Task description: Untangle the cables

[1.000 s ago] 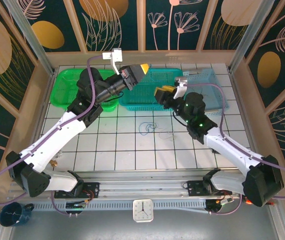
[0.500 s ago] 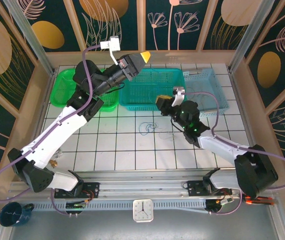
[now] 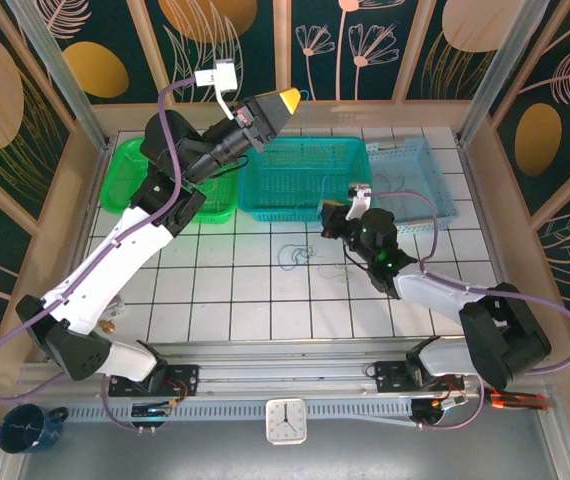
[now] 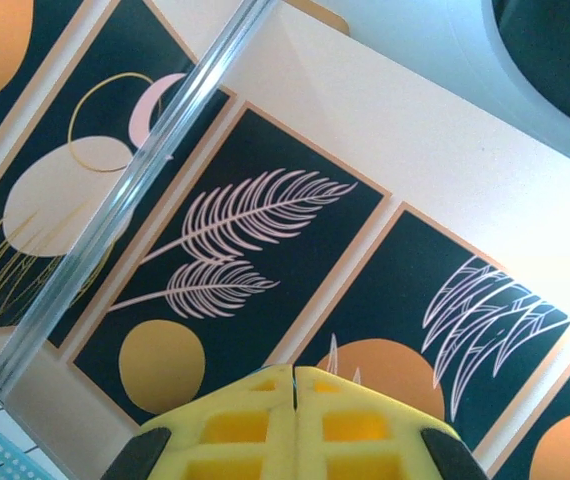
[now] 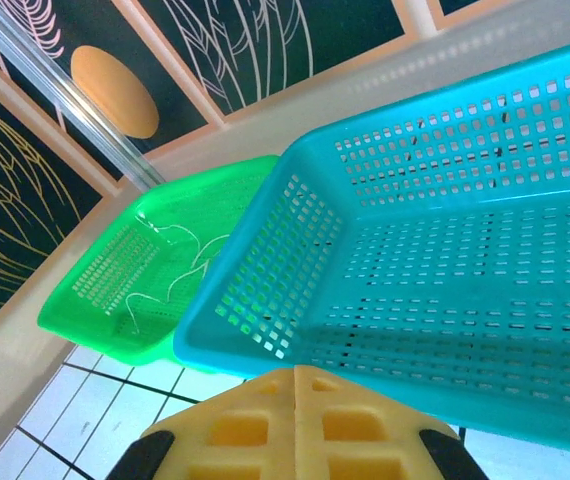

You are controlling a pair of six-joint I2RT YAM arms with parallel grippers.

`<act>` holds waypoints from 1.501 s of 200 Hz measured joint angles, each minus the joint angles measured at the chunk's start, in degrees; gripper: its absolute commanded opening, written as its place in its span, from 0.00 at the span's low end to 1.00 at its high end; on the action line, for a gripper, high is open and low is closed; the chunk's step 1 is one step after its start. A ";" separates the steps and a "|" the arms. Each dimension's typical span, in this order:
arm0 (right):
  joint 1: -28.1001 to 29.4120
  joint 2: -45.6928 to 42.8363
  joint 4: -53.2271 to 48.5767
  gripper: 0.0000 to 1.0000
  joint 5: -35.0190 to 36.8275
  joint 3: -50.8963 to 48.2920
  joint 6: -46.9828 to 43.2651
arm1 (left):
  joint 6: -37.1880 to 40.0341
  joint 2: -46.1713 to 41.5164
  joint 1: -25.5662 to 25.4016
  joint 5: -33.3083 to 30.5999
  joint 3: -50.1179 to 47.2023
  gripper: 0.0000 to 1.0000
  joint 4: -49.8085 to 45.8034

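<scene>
Some of the cables [image 3: 291, 256] lie on the white tiled table [image 3: 215, 300], a blue loop with paler threads curling just beside it, near the front wall of the teal basket [image 3: 275, 211]. The right gripper [image 3: 331, 212] sits low by that same wall with its yellow fingers pressed together and a blue thread running down to their tips. The left gripper [image 3: 287, 100] is raised high toward the back wall, also pinched shut (a blue thread hangs from its fingertips over the teal basket).

The worry, to my eye, is the right arm's closeness to the teal basket. A reach toward the threads could clip the rim and shove the basket. Thread this thin could also slip a pinch against flat tile, or the whole knot could drag along as one clump.

Open room lies on the tiles between the two arms. The green basket [image 3: 125, 170] and the light blue basket [image 3: 435, 185] close off the far side.
</scene>
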 measured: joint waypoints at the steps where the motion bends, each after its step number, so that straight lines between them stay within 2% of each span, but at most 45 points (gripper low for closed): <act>1: -0.04 0.00 0.02 0.04 -0.04 0.00 -0.02 | 0.02 0.07 0.00 -0.07 0.07 0.00 -0.09; 41: -2.12 -1.33 -1.53 0.06 0.15 -0.17 -0.02 | 3.85 2.10 0.22 -2.51 1.49 0.00 -2.84; 90: -2.91 -8.98 -6.56 0.11 1.57 -1.11 0.15 | 8.59 6.49 1.99 -6.58 2.64 0.00 -5.33; 151: -3.02 -16.44 -13.46 0.16 1.22 -3.67 1.36 | 13.68 16.28 4.48 -11.58 0.04 0.00 -5.64; 178: -2.86 -17.62 -15.50 0.23 0.55 -4.48 1.97 | 15.72 22.14 5.05 -13.05 -1.38 0.00 -6.08; 190: -2.49 -17.68 -16.39 0.29 0.26 -4.70 2.01 | 16.48 24.57 5.20 -13.31 -1.57 0.18 -6.58; 212: -1.38 -17.66 -17.33 0.35 -0.31 -5.46 2.43 | 17.62 27.30 5.66 -13.53 -1.66 0.63 -8.41; 224: -1.05 -17.66 -17.90 0.36 -0.50 -5.68 2.54 | 17.92 27.71 5.81 -13.66 -1.66 0.80 -9.16; 235: -0.48 -17.59 -17.99 0.37 -0.48 -5.86 2.78 | 18.80 27.67 5.88 -14.14 -1.66 0.91 -9.44; 250: 0.70 -17.31 -18.03 0.37 -0.50 -6.21 2.78 | 19.47 27.32 6.05 -14.60 -1.64 0.99 -9.57; 300: 3.04 -14.64 -18.18 0.39 -0.48 -6.29 2.95 | 20.94 23.37 6.08 -14.80 -1.68 0.99 -12.37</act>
